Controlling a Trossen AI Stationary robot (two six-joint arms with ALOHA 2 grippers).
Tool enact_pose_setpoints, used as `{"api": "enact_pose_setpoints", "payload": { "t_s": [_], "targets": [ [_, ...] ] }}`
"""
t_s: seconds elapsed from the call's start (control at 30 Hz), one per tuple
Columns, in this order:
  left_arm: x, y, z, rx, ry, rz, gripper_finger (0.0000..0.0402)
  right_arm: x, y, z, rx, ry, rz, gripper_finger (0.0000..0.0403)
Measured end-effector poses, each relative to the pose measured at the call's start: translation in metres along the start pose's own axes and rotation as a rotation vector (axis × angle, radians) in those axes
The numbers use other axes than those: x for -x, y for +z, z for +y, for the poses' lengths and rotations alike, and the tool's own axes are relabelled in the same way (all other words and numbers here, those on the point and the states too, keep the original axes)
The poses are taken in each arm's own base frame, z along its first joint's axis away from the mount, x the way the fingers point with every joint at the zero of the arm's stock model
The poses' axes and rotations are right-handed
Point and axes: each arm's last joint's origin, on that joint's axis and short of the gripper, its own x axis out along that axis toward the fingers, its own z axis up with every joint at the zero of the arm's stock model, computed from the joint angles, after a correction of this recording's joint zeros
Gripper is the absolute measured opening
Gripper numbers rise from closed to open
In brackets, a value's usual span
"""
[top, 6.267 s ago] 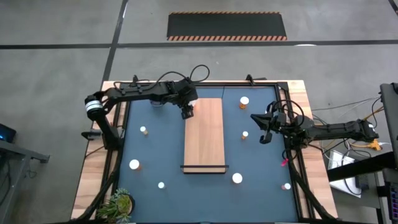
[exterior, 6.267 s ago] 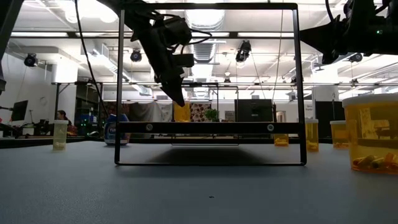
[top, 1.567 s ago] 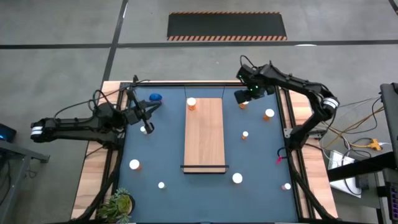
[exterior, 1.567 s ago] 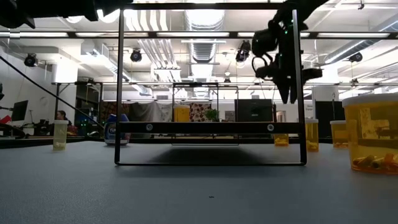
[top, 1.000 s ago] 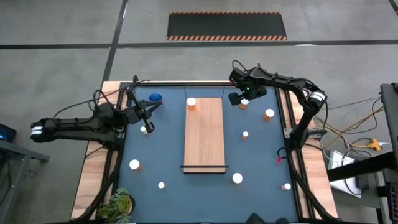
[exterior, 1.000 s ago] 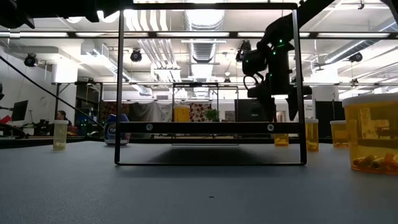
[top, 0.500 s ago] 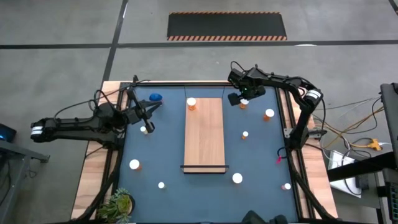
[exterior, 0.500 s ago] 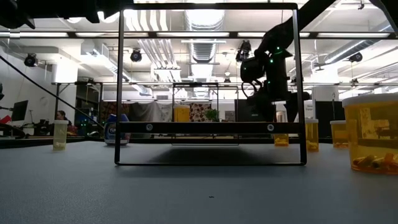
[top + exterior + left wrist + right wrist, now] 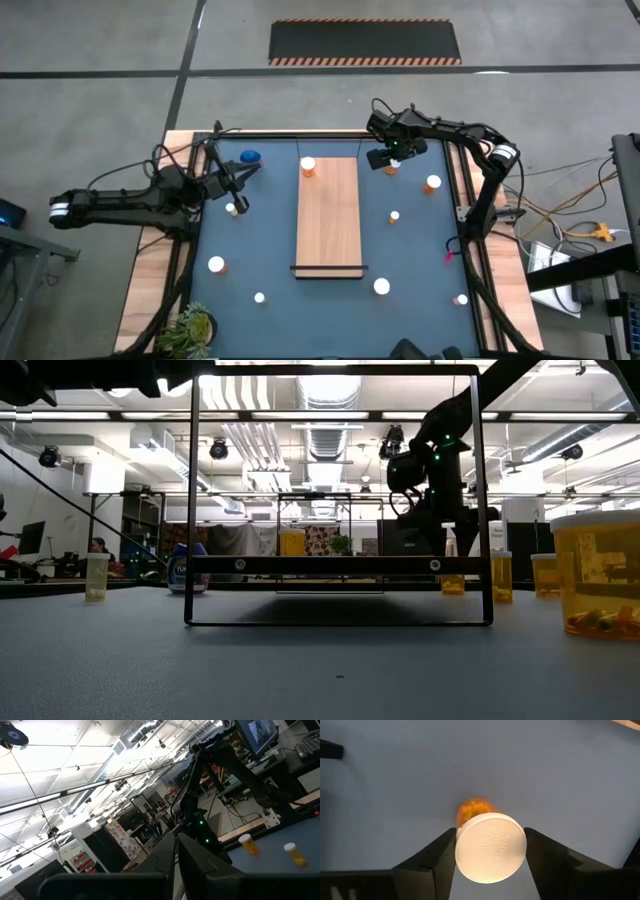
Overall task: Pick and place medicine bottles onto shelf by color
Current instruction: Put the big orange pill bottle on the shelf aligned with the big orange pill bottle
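— How did the left gripper [image 9: 232, 190] stand?
— Shut and empty, at the table's left side.
— And the shelf [image 9: 328, 215]?
— Mid-table, one orange bottle [image 9: 308, 166] at its far end.
— The right gripper [image 9: 490, 855]?
— Its fingers flanked a white-capped orange bottle [image 9: 487, 842], seemingly touching the cap.
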Motion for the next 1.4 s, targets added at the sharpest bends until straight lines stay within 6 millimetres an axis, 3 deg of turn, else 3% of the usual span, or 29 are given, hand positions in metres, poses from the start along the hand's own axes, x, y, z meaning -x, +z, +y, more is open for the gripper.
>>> {"api": "enact_pose_setpoints", "payload": {
  "t_s": [0.2, 0.43, 0.67, 0.9, 1.1, 1.4],
  "targets": [
    [-0.001, 0.000, 0.000, -0.001, -0.002, 0.001, 0.0004, 0.013, 0.000, -0.001, 0.035, -0.012, 0.030, 0.0209],
    [-0.001, 0.000, 0.000, -0.004, -0.001, 0.000, 0.0004, 0.057, -0.015, 0.013, 0.228, -0.040, 0.085, 0.0215],
    [-0.001, 0.000, 0.000, -0.005, -0.001, 0.000, 0.0004, 0.100, -0.059, 0.056, 0.556, 0.145, 0.046, 0.0208],
    [-0.001, 0.000, 0.000, -0.004, 0.004, -0.005, 0.0004, 0.110, -0.090, 0.107, 0.709, 0.271, -0.125, 0.0208],
    [-0.001, 0.001, 0.000, -0.003, 0.006, -0.007, 0.0004, 0.100, -0.085, 0.133, 0.728, 0.313, -0.183, 0.0208],
    [-0.001, 0.001, 0.000, -0.007, 0.005, -0.007, 0.0004, 0.093, -0.049, 0.161, 0.752, 0.224, -0.291, 0.0208]
  ]
}}
